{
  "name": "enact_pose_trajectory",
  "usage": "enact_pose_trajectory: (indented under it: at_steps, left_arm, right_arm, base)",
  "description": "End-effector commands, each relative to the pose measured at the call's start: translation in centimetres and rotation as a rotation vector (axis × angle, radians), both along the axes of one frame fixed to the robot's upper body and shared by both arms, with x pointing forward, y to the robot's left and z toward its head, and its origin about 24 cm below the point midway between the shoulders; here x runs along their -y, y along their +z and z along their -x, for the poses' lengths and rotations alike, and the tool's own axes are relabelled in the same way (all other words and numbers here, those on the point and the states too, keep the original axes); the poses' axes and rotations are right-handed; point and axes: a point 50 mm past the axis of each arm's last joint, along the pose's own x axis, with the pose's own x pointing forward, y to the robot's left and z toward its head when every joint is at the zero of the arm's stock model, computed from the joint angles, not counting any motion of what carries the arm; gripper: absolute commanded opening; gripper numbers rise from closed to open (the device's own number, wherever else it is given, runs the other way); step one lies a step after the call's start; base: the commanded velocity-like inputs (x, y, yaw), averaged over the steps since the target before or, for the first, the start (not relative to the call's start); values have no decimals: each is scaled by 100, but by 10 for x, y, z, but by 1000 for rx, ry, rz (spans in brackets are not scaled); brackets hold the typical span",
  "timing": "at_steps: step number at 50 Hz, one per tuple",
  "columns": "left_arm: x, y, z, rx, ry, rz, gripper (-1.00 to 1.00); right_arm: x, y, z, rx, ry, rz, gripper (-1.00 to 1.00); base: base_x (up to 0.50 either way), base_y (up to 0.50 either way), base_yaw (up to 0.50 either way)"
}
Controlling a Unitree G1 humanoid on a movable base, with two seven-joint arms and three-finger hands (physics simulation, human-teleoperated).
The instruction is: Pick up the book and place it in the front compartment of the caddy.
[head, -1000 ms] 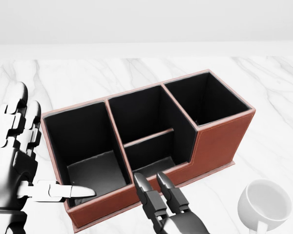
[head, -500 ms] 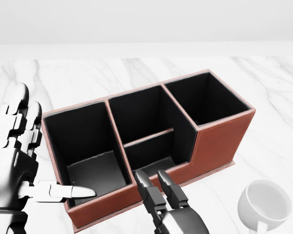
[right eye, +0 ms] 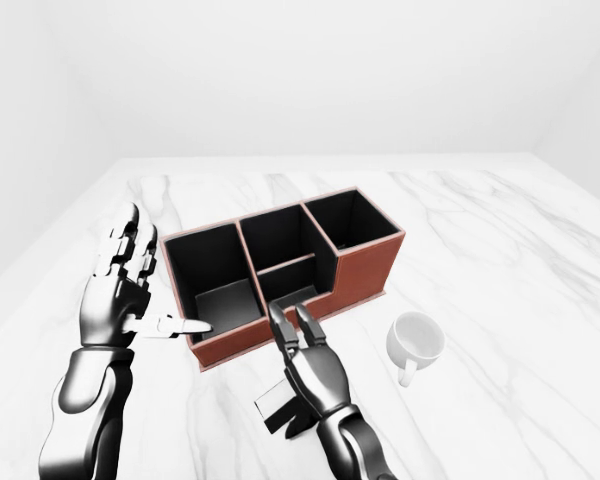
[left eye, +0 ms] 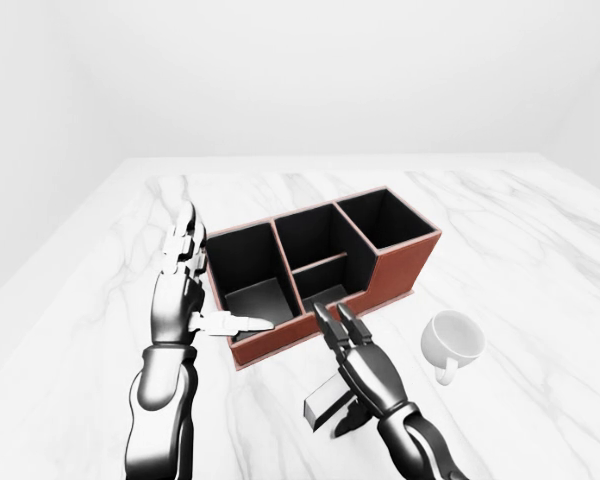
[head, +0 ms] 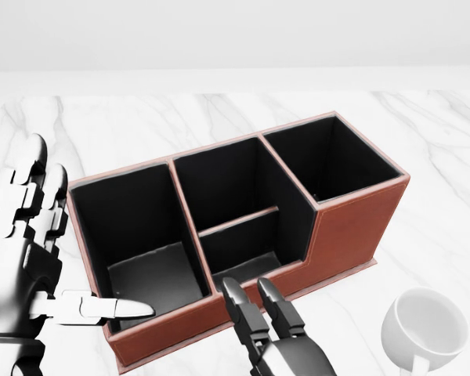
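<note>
1. OK, my left hand (left eye: 185,300) is spread wide beside the caddy (head: 348,227).
2. My right hand (left eye: 365,362) has fingers extended; the book (left eye: 330,400) lies underneath, grip unclear.
3. A mug (left eye: 452,342) sits right.

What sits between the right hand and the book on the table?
Nothing visible. The open right hand hovers directly above the white rectangular book lying on the white marble table, beside the brown leather caddy. The white mug stands off to the right.
</note>
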Motion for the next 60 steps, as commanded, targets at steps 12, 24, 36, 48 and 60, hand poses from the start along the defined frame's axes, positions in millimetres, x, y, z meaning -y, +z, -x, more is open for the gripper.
enact_pose_trajectory:
  at_steps: [12,24,36,48,60]
  left_arm:
    - [0,-1,0,-4,-1,1,100]
    - [0,-1,0,-5,-2,0,100]
    - [0,0,0,0,0,0,100]
    - [0,-1,-1,-4,0,1,100]
    - [0,-1,-1,-4,1,1,100]
  right_arm:
    - [1,-12,-2,-21,-18,28,100]
    - [2,-16,-2,-29,-25,35,100]
    - [2,-20,0,-38,-25,43,100]
    - [2,-20,0,-46,-24,40,-100]
    - [2,-9,-3,-27,-12,22,-100]
  base:
    - [0,0,0]
    - [0,0,0]
    - [0,0,0]
    - [0,0,0]
    - [0,0,0]
